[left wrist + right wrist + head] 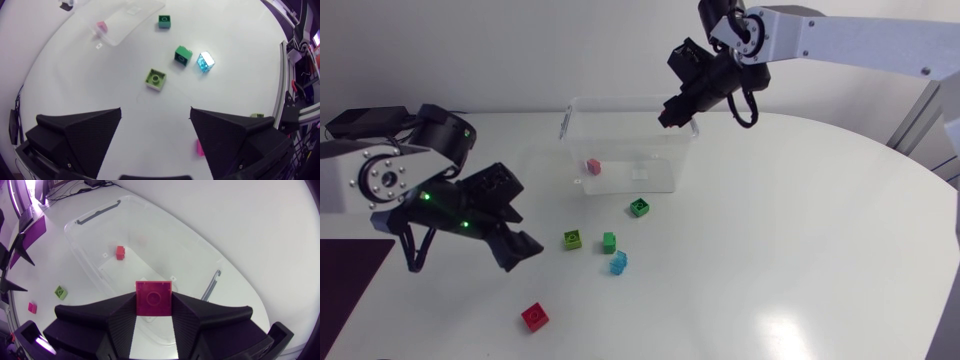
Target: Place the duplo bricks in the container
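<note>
Right gripper [154, 309] clamps magenta brick [154, 295] over container [190, 240], inside rim; left gripper [155, 112] spread wide, bare table [100, 75] up to lime brick [155, 79]

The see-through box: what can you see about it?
The container is a clear plastic rectangular tub, lidless, upright on the white table, with a grey clip at each end. One small pink brick lies on its floor. The right gripper hangs above it, shut on a magenta brick.
</note>
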Robot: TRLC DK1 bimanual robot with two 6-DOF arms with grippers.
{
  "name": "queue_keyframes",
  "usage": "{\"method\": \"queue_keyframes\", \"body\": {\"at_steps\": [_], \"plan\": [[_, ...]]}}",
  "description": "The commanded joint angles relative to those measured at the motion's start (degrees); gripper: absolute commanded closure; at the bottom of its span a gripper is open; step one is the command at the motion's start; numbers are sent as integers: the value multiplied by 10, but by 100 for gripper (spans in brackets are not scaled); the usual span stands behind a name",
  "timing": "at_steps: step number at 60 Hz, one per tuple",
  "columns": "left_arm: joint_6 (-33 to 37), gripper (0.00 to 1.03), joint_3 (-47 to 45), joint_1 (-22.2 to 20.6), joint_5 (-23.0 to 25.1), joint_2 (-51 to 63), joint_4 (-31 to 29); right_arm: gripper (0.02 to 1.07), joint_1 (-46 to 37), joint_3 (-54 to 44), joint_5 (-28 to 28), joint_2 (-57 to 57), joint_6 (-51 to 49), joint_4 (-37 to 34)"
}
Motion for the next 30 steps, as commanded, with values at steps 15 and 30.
{"method": "queue_keyframes", "body": {"at_steps": [15, 30], "plan": [[16, 7, -101, -62, -33, -26, -5, 26, -2, 51, 17, 47, 16, 2], [10, 7, -116, -94, -47, -41, -40, 6, 11, 15, 18, -15, 18, -5]]}}
